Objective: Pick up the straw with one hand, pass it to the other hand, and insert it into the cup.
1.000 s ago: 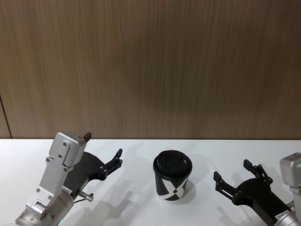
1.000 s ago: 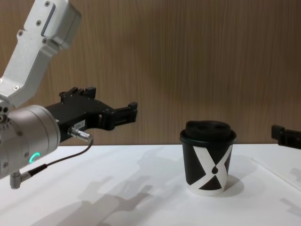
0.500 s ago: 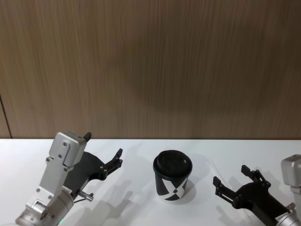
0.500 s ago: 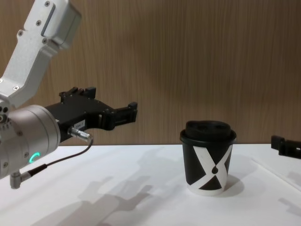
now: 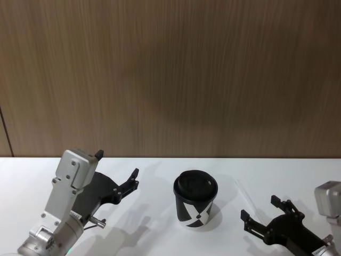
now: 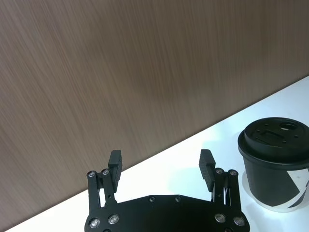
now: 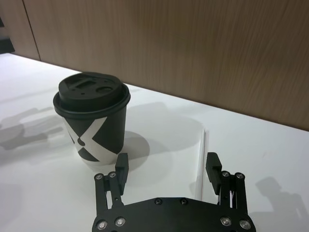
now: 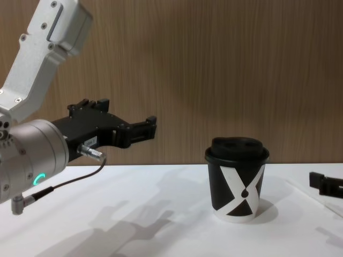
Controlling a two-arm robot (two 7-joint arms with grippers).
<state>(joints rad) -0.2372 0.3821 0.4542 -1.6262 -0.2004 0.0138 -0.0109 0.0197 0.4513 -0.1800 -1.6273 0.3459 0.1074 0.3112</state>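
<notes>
Cup (image 5: 195,201): black, lidded, upright on white table (image 5: 298,176). Straw (image 7: 202,154): lying flat on the table, just right of the cup. Right gripper (image 5: 260,207): low, right of the cup, near the straw, fingers spread, empty. Left gripper (image 6: 161,157): raised, left of the cup, fingers spread, empty.

The black cup (image 8: 237,182) with its domed lid and white X stands upright on the white tabletop (image 8: 161,235), right of the middle, in front of a wooden wall (image 8: 214,64). The left claw (image 8: 120,115) hangs in the air well to the cup's left, fingers apart, on a fat silver wrist (image 8: 27,160) with a glowing green ring and a thin cable. At the right edge a tip of the right claw (image 8: 326,183) sits low over the tabletop, near the faint white straw (image 8: 313,197) lying there.
</notes>
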